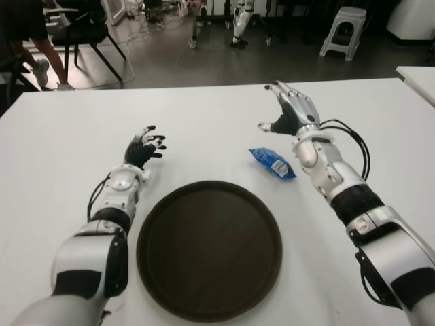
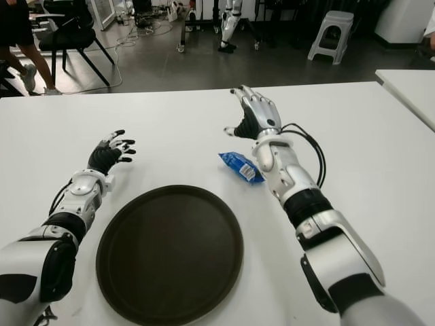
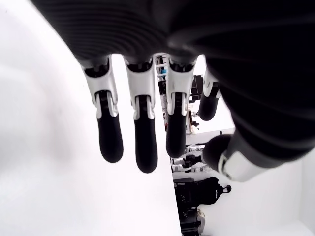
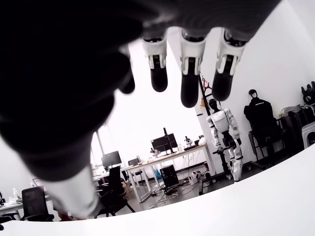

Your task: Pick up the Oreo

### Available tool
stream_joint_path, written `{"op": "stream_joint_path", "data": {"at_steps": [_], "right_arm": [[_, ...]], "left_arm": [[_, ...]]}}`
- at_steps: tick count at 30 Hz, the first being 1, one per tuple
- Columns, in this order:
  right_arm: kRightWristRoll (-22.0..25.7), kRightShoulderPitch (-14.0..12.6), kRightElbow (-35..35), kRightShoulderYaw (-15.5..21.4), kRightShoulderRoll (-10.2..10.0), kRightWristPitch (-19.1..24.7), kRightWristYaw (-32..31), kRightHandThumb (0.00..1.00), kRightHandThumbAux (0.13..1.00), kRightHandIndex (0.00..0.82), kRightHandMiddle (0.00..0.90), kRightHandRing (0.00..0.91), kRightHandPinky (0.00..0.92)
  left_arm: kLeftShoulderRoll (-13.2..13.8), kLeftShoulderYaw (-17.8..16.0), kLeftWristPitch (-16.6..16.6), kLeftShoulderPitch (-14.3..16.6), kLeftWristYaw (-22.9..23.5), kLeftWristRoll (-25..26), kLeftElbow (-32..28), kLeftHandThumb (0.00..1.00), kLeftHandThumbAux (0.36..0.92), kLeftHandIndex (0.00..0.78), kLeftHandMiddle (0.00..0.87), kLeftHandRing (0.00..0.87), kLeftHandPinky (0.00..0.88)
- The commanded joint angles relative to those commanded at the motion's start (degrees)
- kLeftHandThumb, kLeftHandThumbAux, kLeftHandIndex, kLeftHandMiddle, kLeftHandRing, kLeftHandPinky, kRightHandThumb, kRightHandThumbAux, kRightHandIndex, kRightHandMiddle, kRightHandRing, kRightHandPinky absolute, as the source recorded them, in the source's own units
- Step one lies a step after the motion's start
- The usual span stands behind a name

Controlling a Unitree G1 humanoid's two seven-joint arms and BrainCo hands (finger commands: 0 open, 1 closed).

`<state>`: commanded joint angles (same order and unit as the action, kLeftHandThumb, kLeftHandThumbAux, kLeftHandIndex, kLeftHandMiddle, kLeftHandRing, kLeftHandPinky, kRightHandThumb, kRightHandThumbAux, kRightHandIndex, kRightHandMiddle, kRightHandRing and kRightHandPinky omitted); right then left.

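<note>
The Oreo is a small blue packet (image 1: 272, 163) lying flat on the white table (image 1: 204, 115), just beyond the right rim of the tray. My right hand (image 1: 289, 106) is raised above the table past the packet, fingers spread and holding nothing; its forearm runs along the packet's right side. The right wrist view shows its fingertips (image 4: 189, 93) extended with only the room behind them. My left hand (image 1: 145, 147) shows to the left of the tray's far rim, fingers spread and empty, fingertips (image 3: 145, 156) apart over the white surface.
A round dark brown tray (image 1: 209, 248) sits on the table in front of me, between my arms, with nothing in it. Beyond the table's far edge are chairs, a white stool (image 1: 344, 30) and a person's legs (image 1: 41, 58). Another white table corner (image 1: 420, 78) shows at the right.
</note>
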<state>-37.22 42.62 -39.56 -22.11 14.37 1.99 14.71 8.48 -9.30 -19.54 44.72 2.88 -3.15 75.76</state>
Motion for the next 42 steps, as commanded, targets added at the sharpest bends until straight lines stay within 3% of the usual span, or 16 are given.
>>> {"op": "stream_joint_path", "data": {"at_steps": [9, 23, 42], "right_arm": [[0.44, -2.35, 3.9, 0.87, -0.33, 1.75, -1.24, 0.0, 0.816, 0.177, 0.159, 0.183, 0.202], [-0.31, -3.08, 4.58, 0.58, -0.89, 6.99, -3.51, 0.0, 0.756, 0.059, 0.06, 0.083, 0.123], [-1.36, -3.97, 3.64, -1.32, -0.88, 9.3, -6.05, 0.0, 0.722, 0.002, 0.001, 0.019, 0.074]], "left_arm": [[0.22, 0.17, -0.04, -0.07, -0.24, -0.23, 0.01, 0.48, 0.619, 0.141, 0.292, 0.345, 0.378], [0.44, 1.03, 0.07, 0.03, -1.21, -1.13, 0.02, 0.458, 0.609, 0.131, 0.291, 0.341, 0.367], [0.38, 0.55, 0.18, 0.07, -0.27, -0.15, -0.06, 0.455, 0.603, 0.132, 0.285, 0.341, 0.38]]}}
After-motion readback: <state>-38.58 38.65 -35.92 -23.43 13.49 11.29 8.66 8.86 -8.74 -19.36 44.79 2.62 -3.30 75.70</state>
